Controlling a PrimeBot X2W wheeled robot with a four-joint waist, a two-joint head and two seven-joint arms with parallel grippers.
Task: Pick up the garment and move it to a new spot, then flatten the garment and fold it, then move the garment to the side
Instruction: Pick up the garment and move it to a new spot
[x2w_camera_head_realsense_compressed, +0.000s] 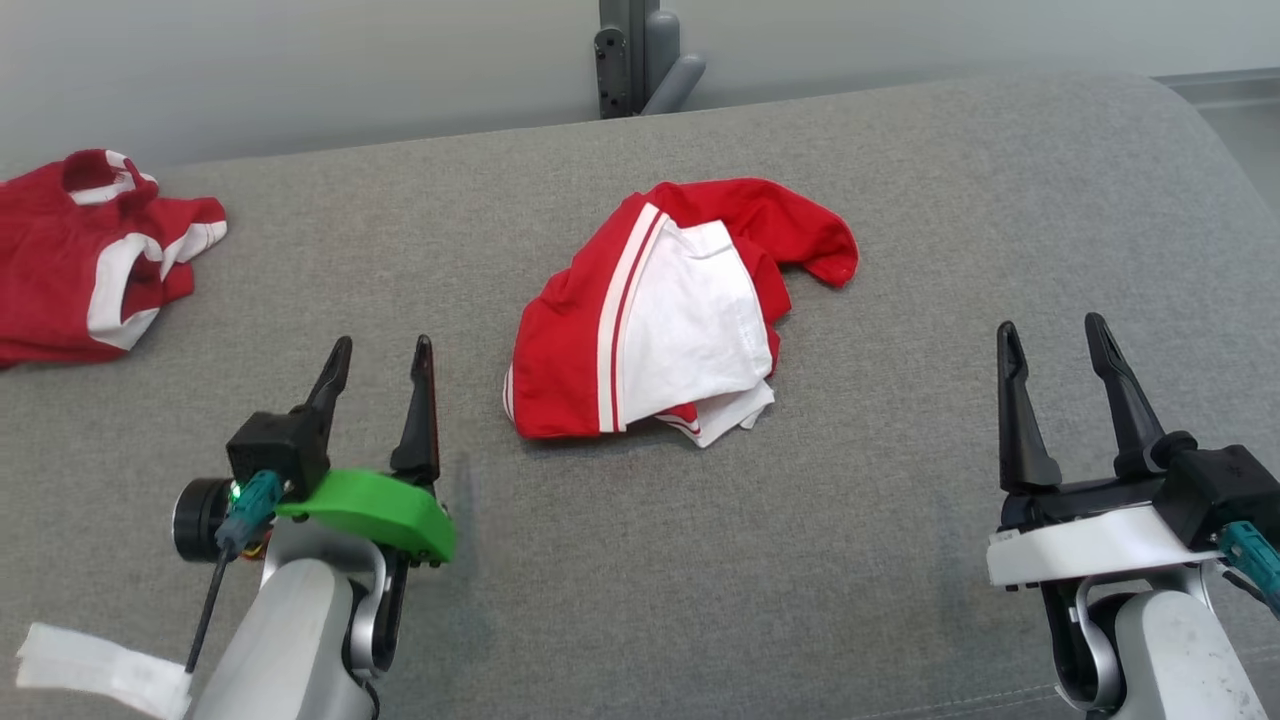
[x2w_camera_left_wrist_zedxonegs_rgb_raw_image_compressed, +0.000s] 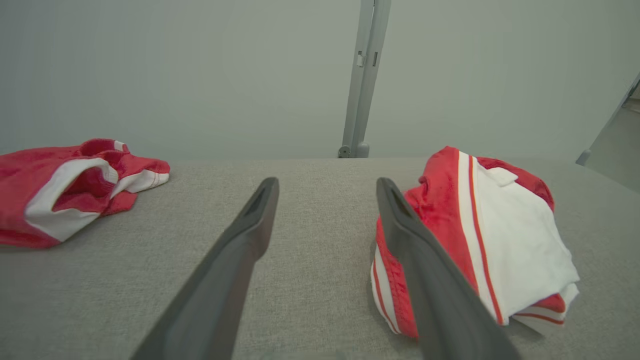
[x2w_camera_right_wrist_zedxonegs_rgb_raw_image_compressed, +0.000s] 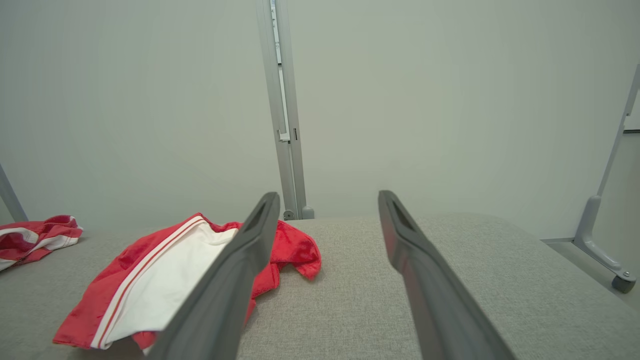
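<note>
the red and white garment (x2w_camera_head_realsense_compressed: 680, 310) is lying crumpled in a loose heap near the middle of the grey fabric surface (x2w_camera_head_realsense_compressed: 900, 200), with a white panel and white stripes facing up and a red flap trailing off toward the far right. nothing is touching it.

the left gripper (x2w_camera_head_realsense_compressed: 383, 342) is hovering at the near left, just beside the garment's left edge but apart from it. its two dark fingers (x2w_camera_head_realsense_compressed: 423, 400) are standing spread wide and are holding nothing; in the left wrist view only bare grey fabric is showing between them, and the garment is sitting off to their right. a green cover (x2w_camera_head_realsense_compressed: 375, 510) is wrapping that wrist, and a white strip (x2w_camera_head_realsense_compressed: 100, 670) is sticking out by the forearm.

the right gripper (x2w_camera_head_realsense_compressed: 1050, 325) is hovering at the near right, well apart from the garment, its fingers also spread wide and gripping nothing. in the right wrist view the garment is lying to the left, partly behind the left finger.

a second red and white garment (x2w_camera_head_realsense_compressed: 90, 255) is lying bunched at the far left edge of the surface, well apart from the first. a grey metal post (x2w_camera_head_realsense_compressed: 640, 55) is rising behind the surface against the pale wall.
</note>
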